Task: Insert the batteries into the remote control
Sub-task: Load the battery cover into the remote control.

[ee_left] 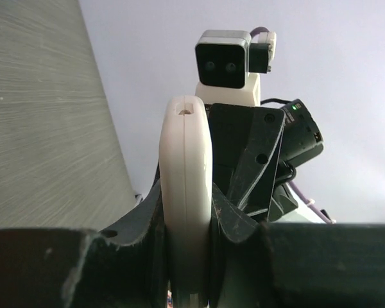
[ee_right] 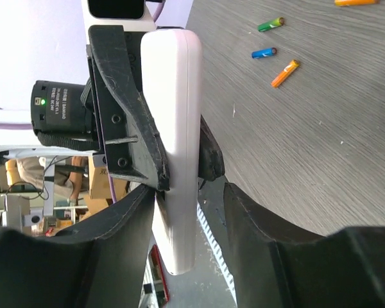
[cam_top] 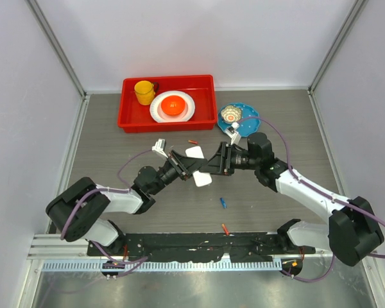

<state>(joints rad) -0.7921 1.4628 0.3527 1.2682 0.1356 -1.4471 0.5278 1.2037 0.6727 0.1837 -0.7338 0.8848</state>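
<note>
Clamped shut on the remote control (ee_left: 186, 167) with the left end effector (cam_top: 187, 167). Held flat above the table (cam_top: 102, 147) near its centre, between the two arms. Shown in the left wrist view as a narrow white edge pinched between both dark fingers (ee_left: 144, 215).

Straddled from the opposite side by the right end effector (cam_top: 212, 163), jaws apart. One finger close against the casing, the other standing off it with a visible gap. Not gripped from this side.

Lying loose on the table, apart from the remote control:
- toward the near edge, a blue battery (cam_top: 223, 203) and a red battery (cam_top: 226, 228);
- nearer the far side, a second red battery (cam_top: 193, 141);
- in the right wrist view, a green battery (ee_right: 270, 25) and an orange battery (ee_right: 285, 73) close together.

At the far side of the table:
- a red tray (cam_top: 131, 119) carrying a yellow cup (cam_top: 144, 92) and a white plate (cam_top: 187, 112);
- just beside the tray, a blue plate (cam_top: 251, 110).
</note>
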